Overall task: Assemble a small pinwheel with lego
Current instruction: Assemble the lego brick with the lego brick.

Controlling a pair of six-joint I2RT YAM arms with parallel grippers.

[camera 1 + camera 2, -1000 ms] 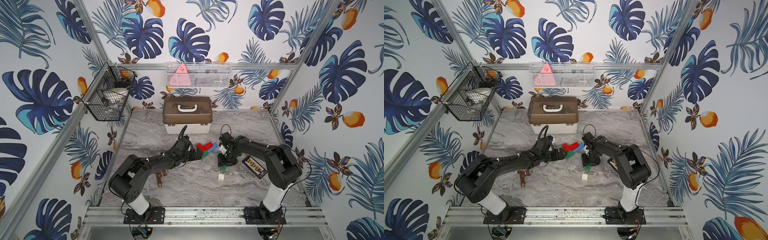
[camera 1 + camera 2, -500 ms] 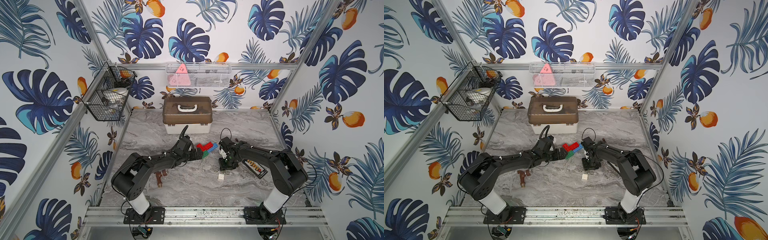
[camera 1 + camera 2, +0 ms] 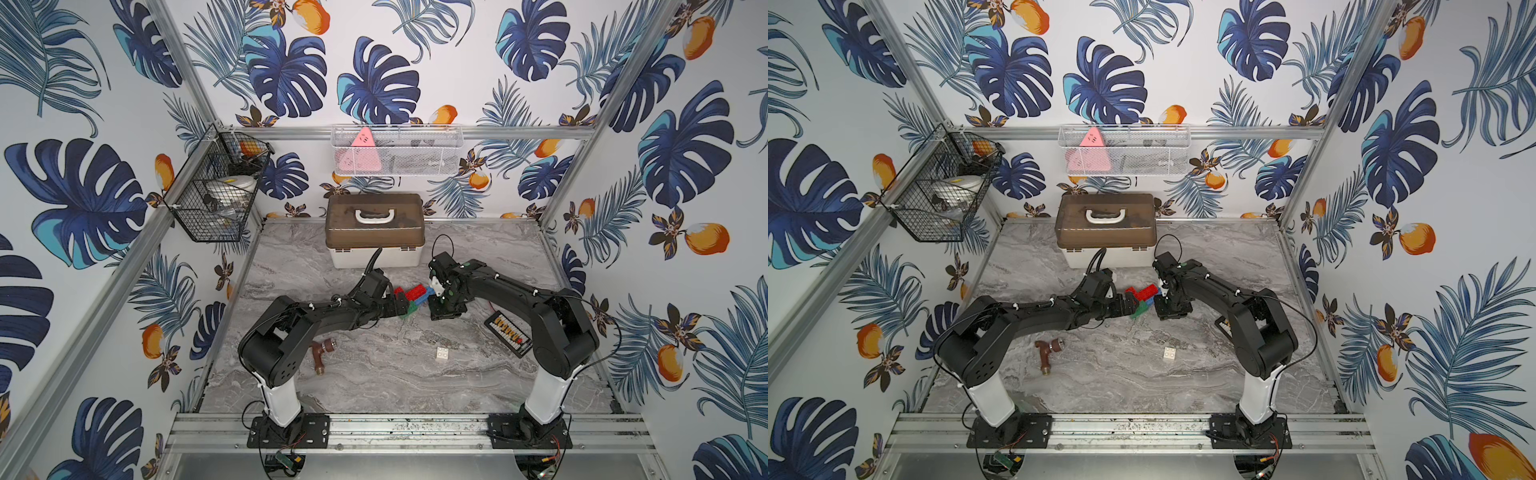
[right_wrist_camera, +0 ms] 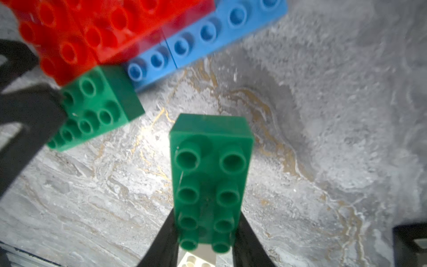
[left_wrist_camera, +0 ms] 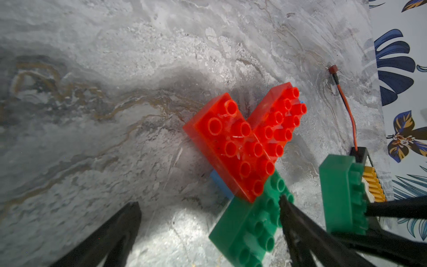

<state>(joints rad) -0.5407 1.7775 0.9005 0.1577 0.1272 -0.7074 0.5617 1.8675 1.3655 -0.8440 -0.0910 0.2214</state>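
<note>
The table (image 3: 374, 386) is a flat slab printed as grey marble with tan veins. At its back stands a boxy case (image 3: 376, 232) with a smoky brown lid and a white handle. The left arm (image 3: 316, 320) and right arm (image 3: 511, 295), both matte black, stretch inward low over the table with elbows bent and meet near its middle. A black oblong board (image 3: 508, 334) with coloured buttons lies beside the right arm. A brown pipe fitting (image 3: 320, 357) lies beside the left.

The pinwheel (image 3: 409, 297) sits mid-table between the grippers. It has two glossy, translucent red bricks (image 5: 245, 143) set in a V on top, two blue bricks (image 4: 208, 34) end to end beneath, and a green arm (image 4: 97, 106) jutting out.

The left gripper (image 5: 209, 202) has its tapered jaws spread wide, and one finger (image 5: 298, 226) crosses the green arm's studs. The right gripper (image 4: 205, 227) points down, clamped on the long sides of a green brick (image 4: 209, 175). This brick is an oblong with two rows of four round hollow studs, just beside the pinwheel and apart from it. A small square white brick (image 3: 442, 353) lies loose, nearer the front.
</note>
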